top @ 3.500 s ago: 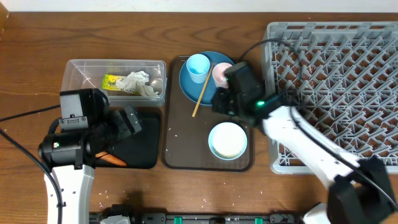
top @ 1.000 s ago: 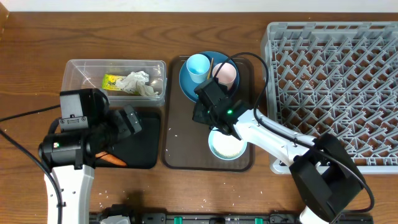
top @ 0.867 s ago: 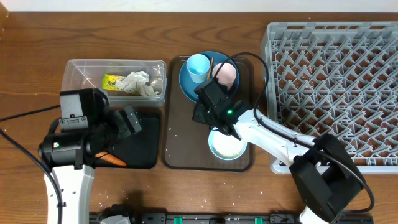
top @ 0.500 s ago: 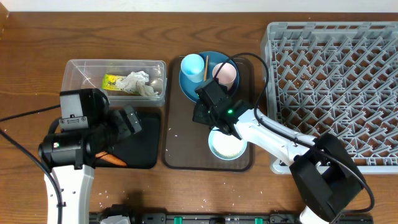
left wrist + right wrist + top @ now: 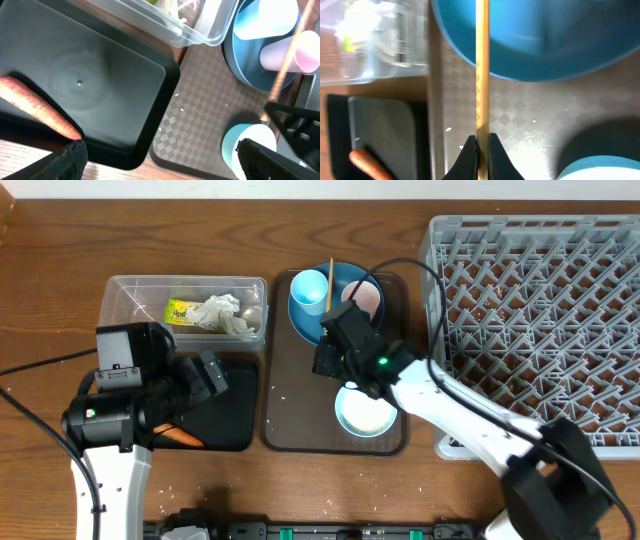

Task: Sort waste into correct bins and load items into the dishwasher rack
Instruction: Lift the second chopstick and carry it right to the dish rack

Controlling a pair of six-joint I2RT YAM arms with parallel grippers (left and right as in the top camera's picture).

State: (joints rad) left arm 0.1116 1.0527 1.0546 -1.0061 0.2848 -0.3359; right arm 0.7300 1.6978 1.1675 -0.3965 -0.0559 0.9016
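The right claw (image 5: 481, 145) is closed tight on the near end of a chopstick (image 5: 482, 75), pinching it between both fingertips. From the pinch the stick runs straight away toward the far edge of the brown tray (image 5: 290, 415). It crosses the plate (image 5: 345, 280) and passes between the blue cup (image 5: 310, 288) and the pink cup (image 5: 366, 298). It is a thin, pale wooden rod with a zigzag marking along part of it. I cannot tell whether a second stick lies hidden behind it, or whether its far end touches the plate.

The plate sits at the far end of the brown tray and the bowl (image 5: 365, 408) at its near right corner, just beside the claw.

The left claw (image 5: 208, 373) stands wide open and holds nothing, above the black tray's (image 5: 100, 90) right edge. The carrot (image 5: 35, 110) lies at that tray's near left corner. The tissue (image 5: 222, 313) and wrapper (image 5: 180, 311) lie in the tub (image 5: 120, 290), which is behind the black tray. The rack (image 5: 540, 320) fills the table's right edge.
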